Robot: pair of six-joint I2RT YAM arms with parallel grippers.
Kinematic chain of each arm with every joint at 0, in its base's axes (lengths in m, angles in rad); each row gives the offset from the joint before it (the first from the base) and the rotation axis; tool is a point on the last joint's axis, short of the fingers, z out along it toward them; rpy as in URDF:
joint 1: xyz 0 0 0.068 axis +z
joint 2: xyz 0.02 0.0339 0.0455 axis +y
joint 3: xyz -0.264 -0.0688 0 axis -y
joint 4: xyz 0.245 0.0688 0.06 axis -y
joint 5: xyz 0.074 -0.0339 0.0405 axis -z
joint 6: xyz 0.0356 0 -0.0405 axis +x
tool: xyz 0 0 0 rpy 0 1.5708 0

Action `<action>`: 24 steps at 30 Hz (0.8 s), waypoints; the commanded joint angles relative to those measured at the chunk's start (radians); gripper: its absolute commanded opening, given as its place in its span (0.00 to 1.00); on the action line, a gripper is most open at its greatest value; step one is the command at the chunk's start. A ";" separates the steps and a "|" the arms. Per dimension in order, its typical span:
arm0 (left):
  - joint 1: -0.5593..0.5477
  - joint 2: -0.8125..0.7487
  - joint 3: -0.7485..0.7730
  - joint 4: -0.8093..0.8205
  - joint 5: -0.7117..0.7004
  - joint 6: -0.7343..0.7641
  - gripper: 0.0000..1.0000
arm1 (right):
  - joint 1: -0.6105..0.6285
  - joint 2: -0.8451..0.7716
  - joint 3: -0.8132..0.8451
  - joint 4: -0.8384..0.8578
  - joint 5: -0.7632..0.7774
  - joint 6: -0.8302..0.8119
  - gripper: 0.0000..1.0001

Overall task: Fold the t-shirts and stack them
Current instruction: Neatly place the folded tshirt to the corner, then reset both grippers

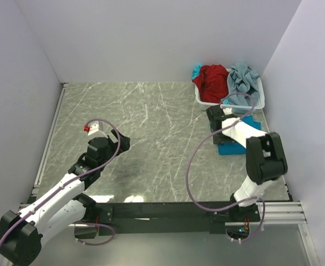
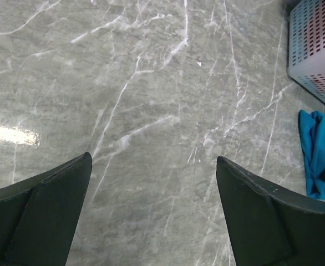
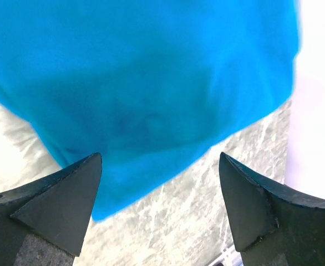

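Right jaws: standing spread, grasping nothing, hanging close over the teal-blue t-shirt [image 3: 151,83].
Left jaws: likewise spread, hovering over bare worktop [image 2: 151,83].
Step, judged: finishing with the folded shirt. The next move is calling for the right jaws to draw back.
Shirt: lying folded on the worktop, just beside the white lattice basket [image 1: 260,101].

left end effector [image 2: 152,157]: jaws wide | right end effector [image 3: 160,155]: jaws wide
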 commanded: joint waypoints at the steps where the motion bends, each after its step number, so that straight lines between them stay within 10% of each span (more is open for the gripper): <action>1: 0.000 -0.013 0.057 -0.049 -0.041 -0.013 0.99 | 0.006 -0.171 0.041 0.014 0.019 0.038 0.92; 12: 0.002 -0.030 0.201 -0.183 -0.168 -0.065 0.99 | 0.006 -0.838 -0.225 0.466 -0.291 0.155 0.99; 24: 0.002 -0.076 0.227 -0.262 -0.184 -0.108 0.99 | 0.006 -1.106 -0.537 0.672 -0.383 0.196 0.99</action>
